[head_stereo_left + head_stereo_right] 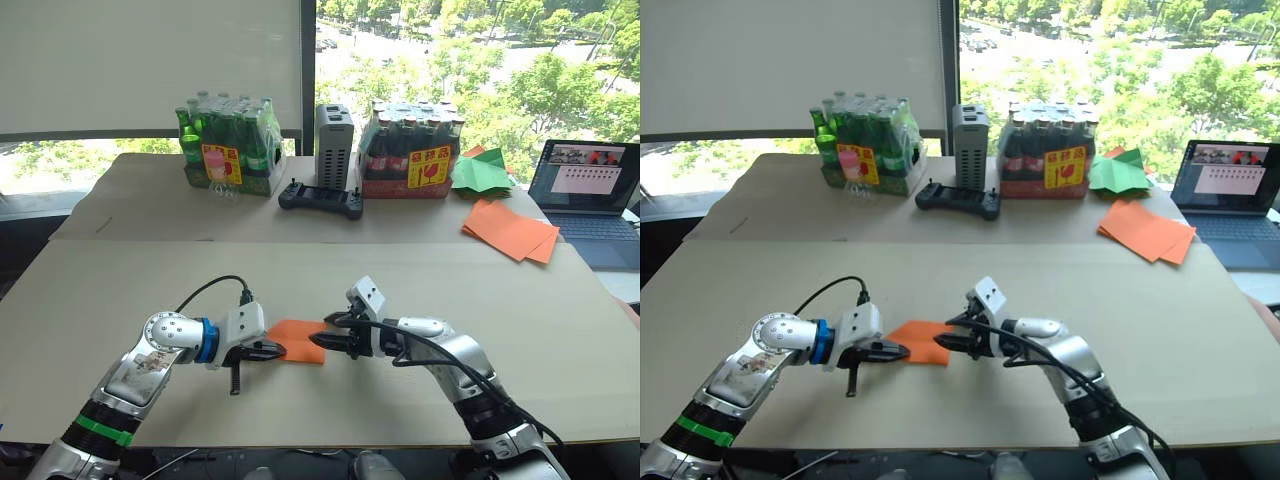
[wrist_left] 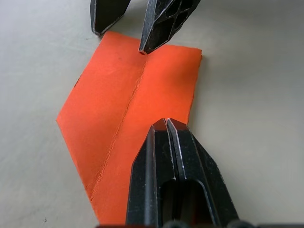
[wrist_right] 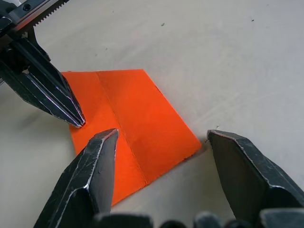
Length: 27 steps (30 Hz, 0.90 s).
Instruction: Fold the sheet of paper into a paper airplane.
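Note:
The sheet of paper lies flat on the tan table, bright orange, with a centre crease and slanted edges at one end. My left gripper is shut and its joined tip rests on the paper's left part. My right gripper comes in from the right and stands open over the paper's other end. One of its fingers sits over the paper near the crease; the other finger is just past the paper's corner. The two grippers' tips are close together.
At the back stand a pack of green bottles, a grey device, a black controller and a pack of dark bottles. A green paper shape, a stack of orange sheets and a laptop lie far right.

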Motion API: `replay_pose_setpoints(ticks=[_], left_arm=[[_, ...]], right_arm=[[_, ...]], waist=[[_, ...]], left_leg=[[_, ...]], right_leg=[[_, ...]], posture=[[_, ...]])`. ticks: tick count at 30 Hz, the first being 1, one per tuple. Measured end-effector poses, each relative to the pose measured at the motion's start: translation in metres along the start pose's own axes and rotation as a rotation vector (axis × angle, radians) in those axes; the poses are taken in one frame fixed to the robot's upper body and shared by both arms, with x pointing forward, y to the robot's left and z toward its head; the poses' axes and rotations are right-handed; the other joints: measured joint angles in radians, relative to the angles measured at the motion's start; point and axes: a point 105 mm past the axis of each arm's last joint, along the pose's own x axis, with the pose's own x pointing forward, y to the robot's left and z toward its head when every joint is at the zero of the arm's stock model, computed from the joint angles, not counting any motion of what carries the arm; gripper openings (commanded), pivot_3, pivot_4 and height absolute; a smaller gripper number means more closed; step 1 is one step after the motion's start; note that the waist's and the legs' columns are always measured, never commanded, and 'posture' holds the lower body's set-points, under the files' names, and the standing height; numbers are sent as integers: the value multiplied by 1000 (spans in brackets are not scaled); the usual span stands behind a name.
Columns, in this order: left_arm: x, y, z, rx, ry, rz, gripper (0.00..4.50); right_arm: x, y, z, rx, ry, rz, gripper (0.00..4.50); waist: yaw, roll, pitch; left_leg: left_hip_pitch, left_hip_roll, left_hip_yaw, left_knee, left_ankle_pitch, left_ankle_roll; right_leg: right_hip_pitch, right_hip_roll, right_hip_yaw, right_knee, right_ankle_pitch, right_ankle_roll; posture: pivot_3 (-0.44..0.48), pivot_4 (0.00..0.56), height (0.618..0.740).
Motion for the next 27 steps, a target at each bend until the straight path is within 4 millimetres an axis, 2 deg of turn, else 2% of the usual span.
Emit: replay_pose_setpoints(ticks=[5, 14, 18, 24, 27], left_arm=[[-2, -7, -6, -11, 17, -8, 0], [-3, -7, -6, -10, 21, -3, 0], [-3, -7, -6, -9, 21, -3, 0], [-3, -7, -6, -9, 22, -3, 0], [-3, -7, -6, -9, 22, -4, 0]], right_arm=[[2, -1, 1, -11, 0, 9, 3321], [5, 2, 1, -5, 0, 44, 3321], [6, 3, 0, 0, 2, 51, 2207], [6, 3, -1, 3, 4, 47, 102], [7, 3, -2, 0, -4, 44, 45]], waist=[[-1, 0, 0], [-1, 0, 0], [-1, 0, 0], [-1, 0, 0], [-1, 0, 0]], left_leg=[[0, 0, 0, 0, 0, 0], [0, 0, 0, 0, 0, 0], [0, 0, 0, 0, 0, 0], [0, 0, 0, 0, 0, 0], [0, 0, 0, 0, 0, 0]], right_leg=[[0, 0, 0, 0, 0, 0], [0, 0, 0, 0, 0, 0], [0, 0, 0, 0, 0, 0], [0, 0, 0, 0, 0, 0], [0, 0, 0, 0, 0, 0]], posture=[[0, 150, 733], [0, 150, 733], [0, 150, 733], [0, 150, 733], [0, 150, 733]])
